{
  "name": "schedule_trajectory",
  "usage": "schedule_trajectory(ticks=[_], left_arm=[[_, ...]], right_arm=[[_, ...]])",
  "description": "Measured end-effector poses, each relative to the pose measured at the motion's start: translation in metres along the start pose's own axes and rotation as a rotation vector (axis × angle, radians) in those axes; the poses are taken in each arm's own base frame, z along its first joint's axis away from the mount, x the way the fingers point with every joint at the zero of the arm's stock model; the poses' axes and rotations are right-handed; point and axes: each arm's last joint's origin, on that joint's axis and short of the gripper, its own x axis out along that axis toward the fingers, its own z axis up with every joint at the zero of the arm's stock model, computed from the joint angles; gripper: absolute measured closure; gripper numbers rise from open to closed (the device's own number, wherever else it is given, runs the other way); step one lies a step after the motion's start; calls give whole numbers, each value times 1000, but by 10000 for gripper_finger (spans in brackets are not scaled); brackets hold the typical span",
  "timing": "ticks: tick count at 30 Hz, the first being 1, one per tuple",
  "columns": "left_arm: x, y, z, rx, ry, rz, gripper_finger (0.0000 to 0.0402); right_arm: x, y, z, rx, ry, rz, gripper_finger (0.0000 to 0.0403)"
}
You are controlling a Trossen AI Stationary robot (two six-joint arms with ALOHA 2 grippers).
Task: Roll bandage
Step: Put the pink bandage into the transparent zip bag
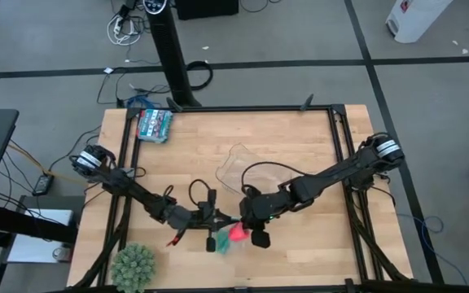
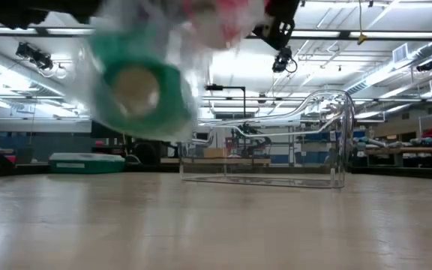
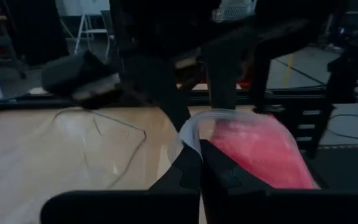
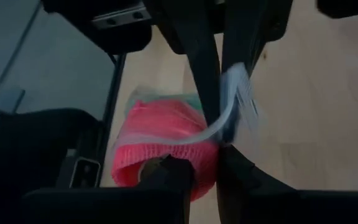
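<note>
Right wrist view, ribbed pink bandage (image 4: 166, 146) roll, clear crinkled plastic bag (image 4: 232, 102)

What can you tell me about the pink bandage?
The bandage is a bright pink, chunky roll of soft, ribbed-looking fabric. It sits inside a clear plastic bag beside a teal roll, held up off the table's near edge. The left gripper and right gripper both pinch the bag.

1 pink roll (image 4: 166, 134), 1 teal roll (image 2: 137, 90), 2 claws.
</note>
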Motion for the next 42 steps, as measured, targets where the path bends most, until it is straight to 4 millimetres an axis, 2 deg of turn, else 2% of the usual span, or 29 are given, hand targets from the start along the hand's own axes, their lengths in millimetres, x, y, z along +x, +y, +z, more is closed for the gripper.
schedule_trajectory(ticks=[3,7,15,20,24,32,37,42], left_arm=[[12,3,4,43,-12,21,399],[25,12,13,69,-46,51,399],[52,32,23,19,-165,0,399],[73,36,25,-26,-198,-69,399],[77,33,13,-24,-160,-78,399],[70,31,-15,-84,19,-78,399],[62,27,-27,-80,79,-79,399],[58,28,-32,-101,81,-72,399]], right_arm=[[-5,-3,-3,8,43,-24,352],[-23,-5,-4,37,84,-60,352],[-66,-6,0,74,67,-118,352],[-82,-7,-3,104,89,-135,352],[-68,-4,-11,100,142,-162,352],[-15,-4,-27,69,226,-209,352],[11,-6,-34,8,232,-211,351],[15,-7,-34,-36,232,-216,334]])
